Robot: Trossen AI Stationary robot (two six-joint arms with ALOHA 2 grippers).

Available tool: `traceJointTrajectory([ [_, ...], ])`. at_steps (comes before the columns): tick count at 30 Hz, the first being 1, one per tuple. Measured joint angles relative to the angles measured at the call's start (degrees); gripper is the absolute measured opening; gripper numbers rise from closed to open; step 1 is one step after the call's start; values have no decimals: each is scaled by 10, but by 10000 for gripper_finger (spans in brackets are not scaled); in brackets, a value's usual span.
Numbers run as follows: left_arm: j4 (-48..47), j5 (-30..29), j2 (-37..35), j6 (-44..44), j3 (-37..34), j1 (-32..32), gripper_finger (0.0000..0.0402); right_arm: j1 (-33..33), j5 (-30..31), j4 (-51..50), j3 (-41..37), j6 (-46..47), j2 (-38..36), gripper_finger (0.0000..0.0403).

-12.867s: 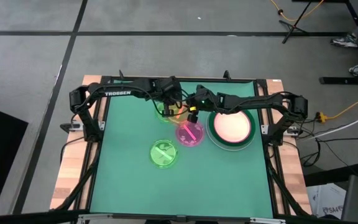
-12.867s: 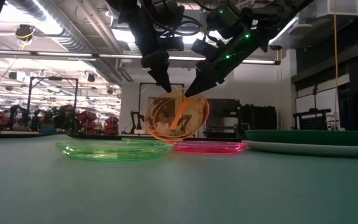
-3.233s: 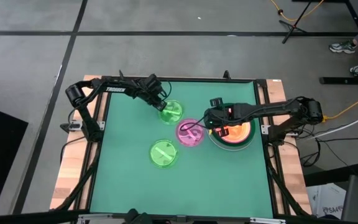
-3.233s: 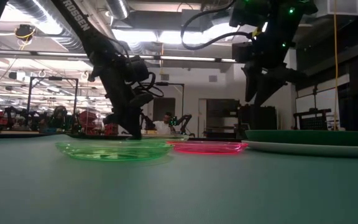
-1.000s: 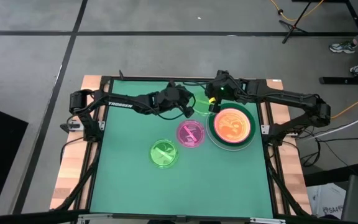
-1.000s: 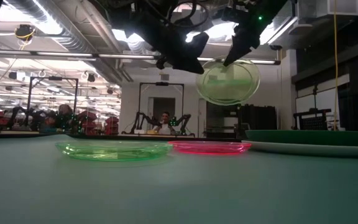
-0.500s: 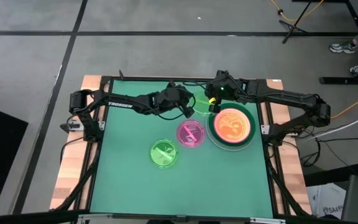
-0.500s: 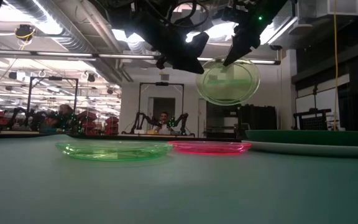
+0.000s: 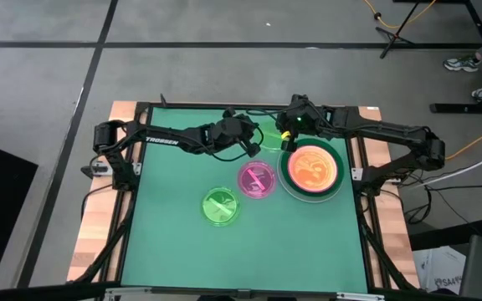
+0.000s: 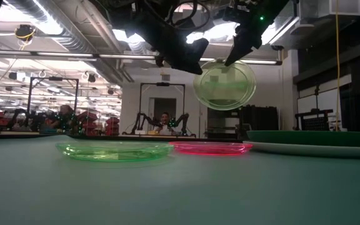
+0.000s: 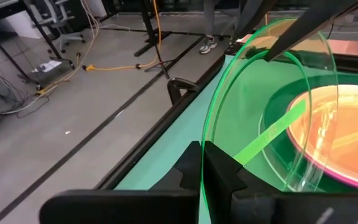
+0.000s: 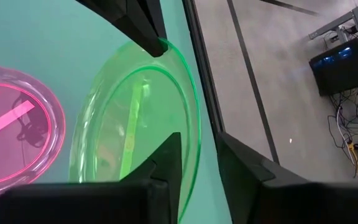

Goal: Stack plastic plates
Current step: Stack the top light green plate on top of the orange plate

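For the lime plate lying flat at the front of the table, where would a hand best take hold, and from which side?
By the raised rim, from above and slightly to the side. The lime green plate lies flat and thin on the table, so only its upturned edge offers a lip for one finger under and one over. Its side away from the pink plate looks freest.

Grey concrete floor (image 9: 40, 75), ceiling strip lights (image 10: 136, 36), orange cable (image 9: 467, 146)

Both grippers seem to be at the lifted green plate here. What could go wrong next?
The lime green plate hangs on edge in the air, pinched at its rim by the left gripper, with the right gripper still open around it. If the two arms pull apart unevenly once both hold it, the thin plate may flex or slip out. Should it drop, it could hit the pink plate or the table rather than land on the stack with the orange plate.
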Motion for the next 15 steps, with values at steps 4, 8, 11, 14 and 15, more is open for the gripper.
traceJointTrajectory([
  [4, 0, 0, 0, 2, 0, 0, 0, 0, 1, 0, 0, 0, 0, 79],
  [8, 0, 0, 0, 2, 0, 0, 0, 0, 4, 0, 0, 0, 0, 72],
  [11, 0, 0, 0, 2, 0, 0, 0, 0, 4, 0, 0, 0, 0, 65],
  [14, 0, 0, 0, 2, 0, 0, 0, 0, 4, 0, 0, 0, 0, 56],
  [15, 0, 0, 0, 2, 0, 0, 0, 0, 4, 0, 0, 0, 0, 53],
])
